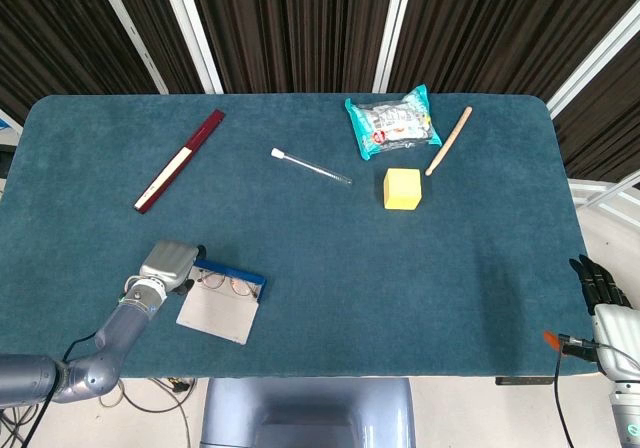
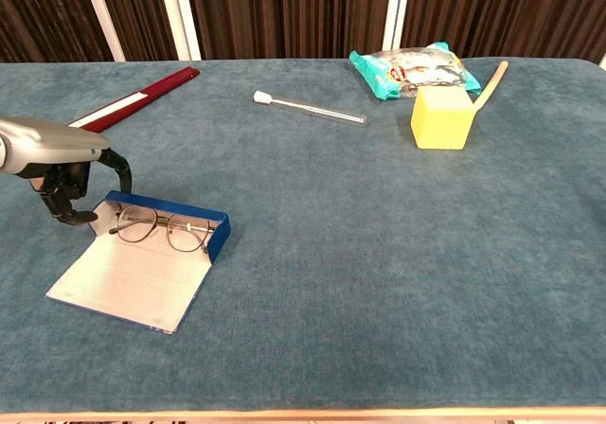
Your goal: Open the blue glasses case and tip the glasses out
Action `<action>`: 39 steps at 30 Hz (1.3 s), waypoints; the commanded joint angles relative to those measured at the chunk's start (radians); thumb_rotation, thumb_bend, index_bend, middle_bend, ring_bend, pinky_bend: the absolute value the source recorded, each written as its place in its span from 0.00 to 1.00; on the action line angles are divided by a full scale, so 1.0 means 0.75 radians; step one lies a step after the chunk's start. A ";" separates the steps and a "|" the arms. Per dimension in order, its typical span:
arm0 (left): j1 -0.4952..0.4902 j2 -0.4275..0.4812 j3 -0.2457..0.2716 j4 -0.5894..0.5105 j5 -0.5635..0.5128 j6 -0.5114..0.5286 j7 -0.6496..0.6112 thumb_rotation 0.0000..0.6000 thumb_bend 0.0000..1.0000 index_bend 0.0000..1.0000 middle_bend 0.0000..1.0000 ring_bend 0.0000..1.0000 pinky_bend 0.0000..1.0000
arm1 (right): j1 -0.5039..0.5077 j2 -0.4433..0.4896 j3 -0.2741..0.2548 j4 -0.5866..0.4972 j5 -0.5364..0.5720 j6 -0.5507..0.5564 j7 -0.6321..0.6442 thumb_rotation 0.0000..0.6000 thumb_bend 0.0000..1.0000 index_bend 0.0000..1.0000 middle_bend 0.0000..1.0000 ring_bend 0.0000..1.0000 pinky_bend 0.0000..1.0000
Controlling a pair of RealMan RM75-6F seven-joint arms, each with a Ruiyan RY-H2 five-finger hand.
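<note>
Blue glasses case (image 2: 161,239) is lying open just right of your left hand (image 2: 64,192), grey flap spread flat toward the table's near edge. The glasses (image 2: 159,231) are sitting inside the tray, lenses up, against its raised blue wall. Your left hand's fingers (image 2: 68,212) are curling down at the case's left corner; whether they are touching it or gripping anything, the views are not showing clearly. That position probably suits lifting this end so the glasses slide out rightward. Opening looks done; tipping is not. Your right hand (image 1: 600,286) is hanging off the table's edge, far right of the case, fingers extended and carrying nothing, likely parked out of the way.
</note>
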 commanded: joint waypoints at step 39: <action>0.059 -0.241 -0.099 0.123 0.240 0.156 -0.047 1.00 0.31 0.46 1.00 0.88 0.96 | 0.001 0.002 0.000 0.003 -0.003 0.000 0.008 1.00 0.18 0.00 0.00 0.00 0.19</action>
